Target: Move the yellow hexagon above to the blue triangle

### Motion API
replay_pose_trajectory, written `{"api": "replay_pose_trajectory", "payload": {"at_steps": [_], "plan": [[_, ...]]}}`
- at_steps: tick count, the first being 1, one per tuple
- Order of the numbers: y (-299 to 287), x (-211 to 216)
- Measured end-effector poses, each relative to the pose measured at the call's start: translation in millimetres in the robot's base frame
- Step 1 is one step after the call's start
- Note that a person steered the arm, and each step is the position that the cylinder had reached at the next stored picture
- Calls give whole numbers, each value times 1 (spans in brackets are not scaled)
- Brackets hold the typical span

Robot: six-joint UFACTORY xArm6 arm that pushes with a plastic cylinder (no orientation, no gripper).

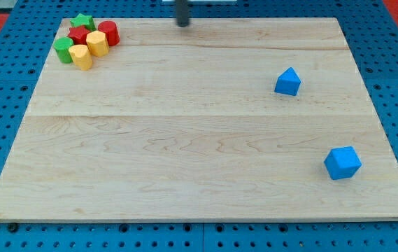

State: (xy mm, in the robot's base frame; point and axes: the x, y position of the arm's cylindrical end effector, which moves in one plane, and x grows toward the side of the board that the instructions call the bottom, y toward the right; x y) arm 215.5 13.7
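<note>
The yellow hexagon [97, 43] sits in a tight cluster of blocks at the view's top left of the wooden board [185, 161]. The blue triangle [288, 82] lies alone at the view's right, upper half. My tip [183, 24] is at the board's top edge near the middle, to the right of the cluster and well left of the blue triangle, touching no block.
The cluster also holds a green star [82, 21], a red cylinder [108, 33], a red block [78, 35], a green cylinder [64, 50] and a second yellow block [82, 57]. A blue cube [343, 162] lies at the lower right. Blue pegboard surrounds the board.
</note>
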Motion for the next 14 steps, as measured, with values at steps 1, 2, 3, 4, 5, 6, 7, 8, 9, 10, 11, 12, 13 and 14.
{"api": "replay_pose_trajectory", "payload": {"at_steps": [1,2,3,4,5,6,7,8,9,10,11,12,13,14], "plan": [[-21,112],[-128,186],[-286,187],[-319,180],[-318,148],[-313,86],[-313,47],[-313,16],[-293,-6],[-261,32],[-228,48],[-217,51],[-202,66],[-171,93]]}}
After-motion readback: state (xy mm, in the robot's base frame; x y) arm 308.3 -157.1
